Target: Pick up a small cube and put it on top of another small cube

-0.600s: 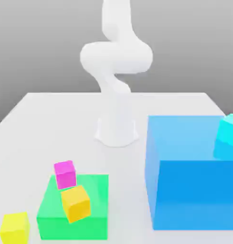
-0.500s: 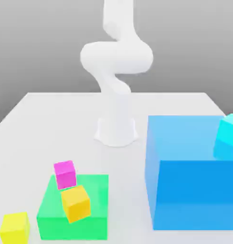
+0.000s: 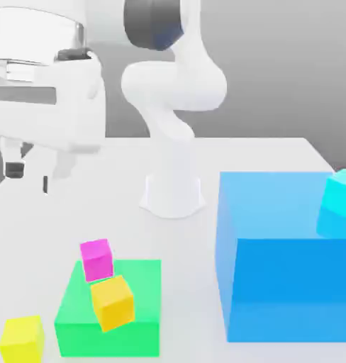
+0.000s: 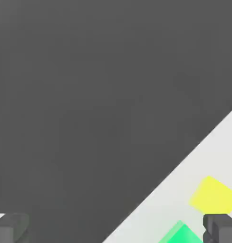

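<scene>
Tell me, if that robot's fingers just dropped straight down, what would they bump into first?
Probably bare table. The open gripper hangs clear of the lemon-yellow cube and green block, though depth is uncertain.

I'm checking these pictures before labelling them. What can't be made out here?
- Exterior view: the end effector is cut off by the left edge.
- Exterior view: the light blue cube is cut by the right edge.
- Hand view: the green block is cut by the frame edge; the yellow cube runs off the side.

An orange-yellow cube [image 3: 113, 303] leans on a green block [image 3: 137, 301]; cyan cube [image 3: 338, 203] on blue block [image 3: 275, 276]
</scene>
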Robot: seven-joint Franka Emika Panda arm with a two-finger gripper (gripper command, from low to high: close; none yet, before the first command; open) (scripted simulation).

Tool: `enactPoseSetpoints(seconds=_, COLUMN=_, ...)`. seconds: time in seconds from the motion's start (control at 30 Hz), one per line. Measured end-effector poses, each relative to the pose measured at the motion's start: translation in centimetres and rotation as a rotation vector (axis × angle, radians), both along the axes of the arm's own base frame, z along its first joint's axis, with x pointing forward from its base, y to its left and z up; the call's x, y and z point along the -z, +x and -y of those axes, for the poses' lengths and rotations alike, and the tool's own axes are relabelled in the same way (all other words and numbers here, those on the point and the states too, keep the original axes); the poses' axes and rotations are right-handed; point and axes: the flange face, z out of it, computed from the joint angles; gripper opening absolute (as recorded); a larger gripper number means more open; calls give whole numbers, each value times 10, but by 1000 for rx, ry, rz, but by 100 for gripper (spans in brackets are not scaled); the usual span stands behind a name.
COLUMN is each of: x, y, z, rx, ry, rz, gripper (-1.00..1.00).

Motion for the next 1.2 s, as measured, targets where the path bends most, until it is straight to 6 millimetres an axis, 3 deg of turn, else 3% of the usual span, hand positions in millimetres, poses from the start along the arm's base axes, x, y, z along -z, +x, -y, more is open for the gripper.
enactPoseSetpoints(seconds=0.07, x=36, y=-2, z=22, rx=92, ry=32, rz=-41, gripper=0)
enactPoseSetpoints(seconds=0.2, x=109, y=-8, z=46, rx=249, ry=94, rz=-122, gripper=0)
enactPoseSetpoints(seconds=0.33, x=182, y=-26, z=71, rx=418, ry=154, rz=-203, gripper=0)
enactPoseSetpoints(seconds=0.47, x=244, y=-31, z=77, rx=462, ry=169, rz=-224, gripper=0)
enactPoseSetpoints(seconds=0.5, x=258, y=-32, z=77, rx=463, ry=169, rz=-225, gripper=-100)
enactPoseSetpoints(seconds=0.73, x=261, y=-32, z=77, rx=464, ry=169, rz=-223, gripper=-100)
enactPoseSetpoints(seconds=0.87, x=213, y=-32, z=77, rx=464, ry=169, rz=-224, gripper=-100)
enactPoseSetpoints(seconds=1.07, x=137, y=-24, z=11, rx=328, ry=175, rz=-225, gripper=-100)
enactPoseSetpoints(seconds=1.2, x=92, y=-26, z=-51, rx=200, ry=155, rz=-236, gripper=-100)
